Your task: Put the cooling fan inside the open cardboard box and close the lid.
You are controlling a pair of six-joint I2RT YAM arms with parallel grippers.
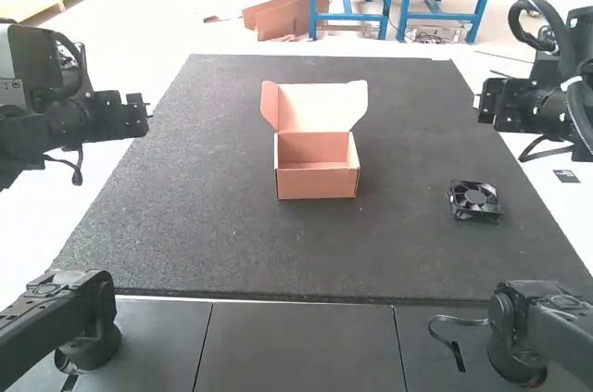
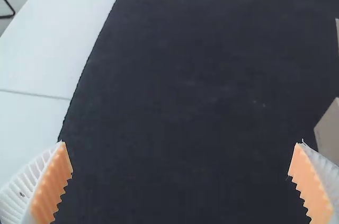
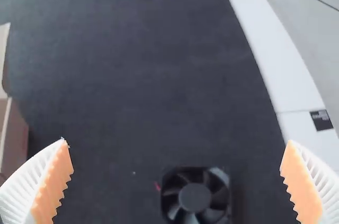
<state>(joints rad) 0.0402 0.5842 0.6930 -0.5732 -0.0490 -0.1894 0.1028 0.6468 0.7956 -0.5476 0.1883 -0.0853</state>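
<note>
Orange-padded fingers [image 2: 50, 181] sit far apart in both wrist views, so your left gripper [image 2: 180, 147] and right gripper [image 3: 176, 143] are spread wide and hold nothing. Your cooling fan [image 1: 474, 199] lies flat on the black mat [image 1: 204, 207] at the high view's lower right; the right wrist view crops it at the frame edge. At centre frame the cardboard box [image 1: 316, 165] stands with its lid up. Its front wall hides the floor inside.

Rear overhead camera, wrist cameras downward, seemingly near, sharing mat [image 1: 232, 225]
</note>
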